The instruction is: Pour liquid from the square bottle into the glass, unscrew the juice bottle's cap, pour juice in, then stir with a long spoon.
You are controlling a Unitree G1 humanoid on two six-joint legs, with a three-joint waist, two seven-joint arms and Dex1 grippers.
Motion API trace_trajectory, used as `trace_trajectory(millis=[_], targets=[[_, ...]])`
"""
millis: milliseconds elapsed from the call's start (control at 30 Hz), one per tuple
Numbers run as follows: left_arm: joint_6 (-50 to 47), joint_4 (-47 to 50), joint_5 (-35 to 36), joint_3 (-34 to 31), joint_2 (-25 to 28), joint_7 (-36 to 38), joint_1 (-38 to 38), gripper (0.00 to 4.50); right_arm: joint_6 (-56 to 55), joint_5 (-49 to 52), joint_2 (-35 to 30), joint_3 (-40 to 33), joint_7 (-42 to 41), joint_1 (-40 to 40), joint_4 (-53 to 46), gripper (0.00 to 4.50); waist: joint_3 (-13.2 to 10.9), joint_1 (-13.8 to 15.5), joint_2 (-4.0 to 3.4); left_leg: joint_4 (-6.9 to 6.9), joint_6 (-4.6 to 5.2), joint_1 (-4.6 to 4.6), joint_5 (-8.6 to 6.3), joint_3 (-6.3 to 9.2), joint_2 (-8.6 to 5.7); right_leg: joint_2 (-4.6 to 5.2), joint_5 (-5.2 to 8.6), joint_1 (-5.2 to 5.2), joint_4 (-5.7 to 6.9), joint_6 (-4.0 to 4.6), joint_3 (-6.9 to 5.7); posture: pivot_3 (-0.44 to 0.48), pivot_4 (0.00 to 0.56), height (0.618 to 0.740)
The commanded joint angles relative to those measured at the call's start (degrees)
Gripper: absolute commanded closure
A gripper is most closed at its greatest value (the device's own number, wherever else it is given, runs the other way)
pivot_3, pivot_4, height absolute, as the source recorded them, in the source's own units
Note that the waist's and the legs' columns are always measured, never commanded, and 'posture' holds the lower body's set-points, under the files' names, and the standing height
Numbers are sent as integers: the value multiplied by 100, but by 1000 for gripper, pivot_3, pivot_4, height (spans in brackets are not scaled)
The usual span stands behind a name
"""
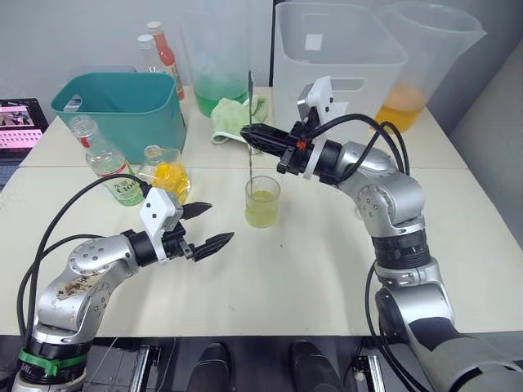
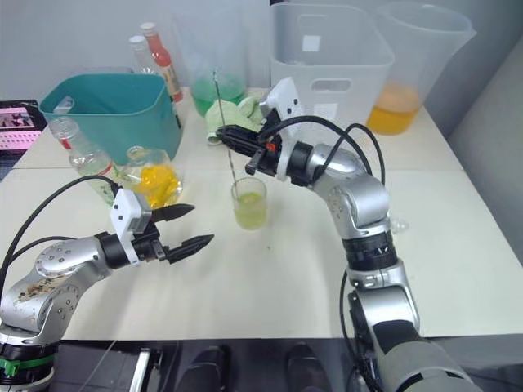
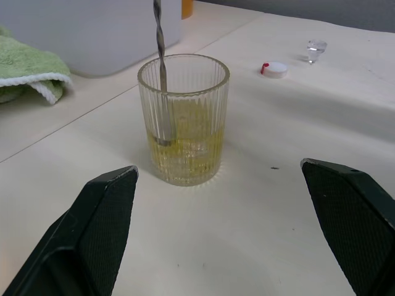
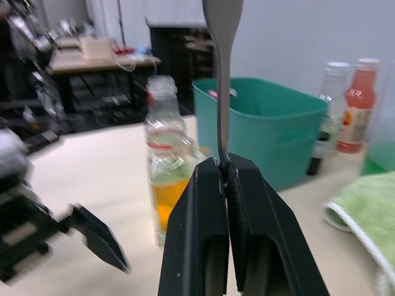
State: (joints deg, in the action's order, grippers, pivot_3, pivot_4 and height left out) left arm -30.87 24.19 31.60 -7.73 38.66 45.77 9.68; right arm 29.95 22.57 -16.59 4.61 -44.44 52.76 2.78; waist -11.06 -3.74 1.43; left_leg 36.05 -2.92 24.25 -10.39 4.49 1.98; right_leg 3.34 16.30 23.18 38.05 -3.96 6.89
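Observation:
The glass (image 1: pixel 262 202) stands mid-table, about a third full of yellow-green liquid. The long spoon (image 1: pixel 249 167) stands upright in it, bowl in the liquid. My right gripper (image 1: pixel 249 135) is shut on the spoon's stem above the glass, as the right wrist view shows (image 4: pixel 226 163). My left gripper (image 1: pixel 221 221) hovers open just left of the glass, touching nothing. The square bottle (image 1: pixel 167 173), with yellow liquid and no stopper, sits behind it. The juice bottle (image 1: pixel 106 163) stands uncapped further left. The white cap (image 3: pixel 274 69) and the glass stopper (image 3: pixel 316 49) lie on the table to the right of the glass.
A teal bin (image 1: pixel 122 110) stands back left with two sauce bottles (image 1: pixel 163 53) behind it. A green cloth (image 1: pixel 237 118), a pitcher of green liquid (image 1: pixel 216 73), a white bin (image 1: pixel 335 57) and a pitcher of orange liquid (image 1: pixel 417 65) line the back.

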Motion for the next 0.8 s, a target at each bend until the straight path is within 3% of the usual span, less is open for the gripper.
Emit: trace_trajectory(millis=[33, 333, 800], targets=[[78, 125, 37, -56, 38, 25, 42, 15, -232, -219, -204, 104, -115, -53, -121, 4500, 0, -9, 0, 0, 0, -1, 0, 0, 1, 0, 0, 0, 0, 0, 0, 0, 150, 740], [91, 22, 17, 7, 21, 58, 145, 15, 653, 437, -504, -74, -316, -201, -989, 4500, 0, -30, 0, -2, 0, -2, 0, 1, 2, -2, 0, 0, 2, 0, 0, 0, 150, 740], [184, -57, -4, 29, -36, 66, 193, 15, 652, 494, -625, -405, -117, 104, -1032, 4500, 0, -21, 0, -1, 0, -3, 0, 0, 2, -2, 0, 0, 2, 0, 0, 0, 150, 740]])
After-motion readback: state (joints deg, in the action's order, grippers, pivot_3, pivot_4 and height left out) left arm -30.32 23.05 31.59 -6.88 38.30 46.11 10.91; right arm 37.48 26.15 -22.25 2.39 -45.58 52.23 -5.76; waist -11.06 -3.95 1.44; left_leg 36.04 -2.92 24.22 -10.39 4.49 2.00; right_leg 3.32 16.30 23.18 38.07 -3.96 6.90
